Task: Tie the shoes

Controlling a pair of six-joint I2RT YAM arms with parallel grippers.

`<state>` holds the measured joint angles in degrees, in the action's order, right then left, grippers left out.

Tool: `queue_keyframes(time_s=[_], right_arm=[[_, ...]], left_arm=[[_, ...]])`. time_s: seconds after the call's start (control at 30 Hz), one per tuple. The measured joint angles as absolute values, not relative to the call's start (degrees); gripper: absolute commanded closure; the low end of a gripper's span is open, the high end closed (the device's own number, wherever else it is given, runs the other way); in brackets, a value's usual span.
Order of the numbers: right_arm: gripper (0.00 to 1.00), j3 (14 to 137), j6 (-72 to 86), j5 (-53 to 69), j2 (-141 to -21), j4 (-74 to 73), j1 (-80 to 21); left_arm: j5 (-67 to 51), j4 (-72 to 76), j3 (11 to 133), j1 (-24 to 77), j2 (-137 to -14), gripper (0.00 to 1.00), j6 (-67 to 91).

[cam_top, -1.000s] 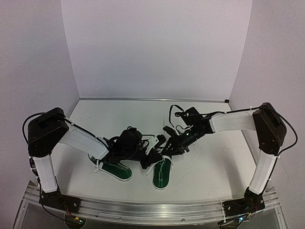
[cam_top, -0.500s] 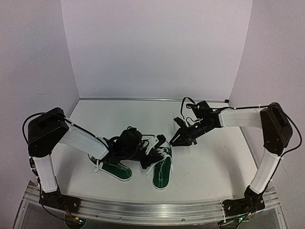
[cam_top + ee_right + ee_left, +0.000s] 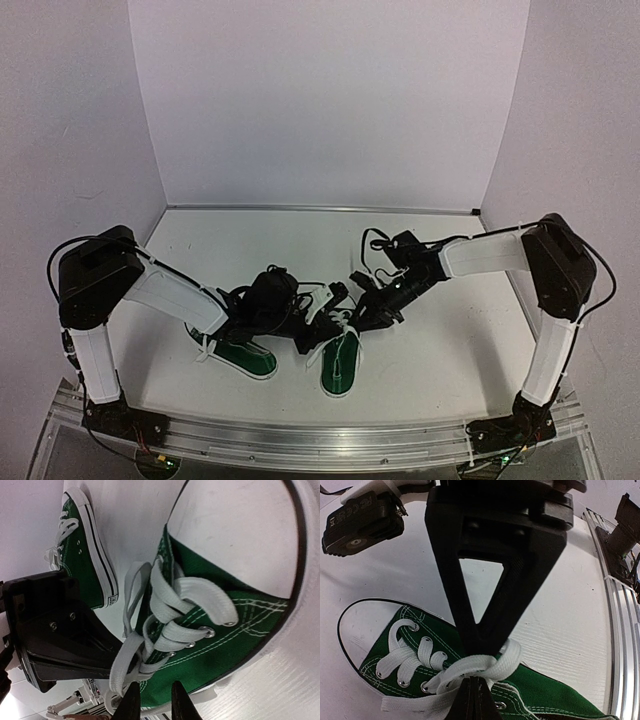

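L gripper (image 3: 471,680) clenched on white lace (image 3: 492,664) of green sneaker (image 3: 340,370). R gripper (image 3: 152,702) at sneaker's 1 o'clock, jaws slightly parted, holding nothing.

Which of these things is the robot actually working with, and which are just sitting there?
Job: left shoe, right shoe, laces, left fingers pinching a lace, right fingers close by.
Just there: table, metal rail, backdrop.

Robot lab test cell: white tabletop (image 3: 455,345) w/ plain backdrop walls (image 3: 330,100), alu rail (image 3: 300,441) at front edge.
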<state>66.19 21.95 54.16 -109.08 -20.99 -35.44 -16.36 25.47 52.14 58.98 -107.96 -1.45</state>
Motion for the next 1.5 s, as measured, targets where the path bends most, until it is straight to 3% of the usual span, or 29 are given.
queue_keyframes(time_s=[0.87, 1.2, 1.5], right_arm=[[0.73, 66.9, 21.2, 57.5, -109.8, -21.0, -38.8], [0.79, 67.5, 21.1, 56.0, -109.9, -21.7, -38.6], [0.73, 68.0, 21.0, 54.6, -109.5, -22.3, -37.7]], left_arm=[[-16.4, 25.5, 52.1, 59.0, -108.0, 1.0, -1.5], [-16.4, 25.5, 52.1, 58.9, -108.0, 1.0, -1.5], [-16.3, 25.4, 52.1, 58.8, -108.0, 1.0, -1.5]])
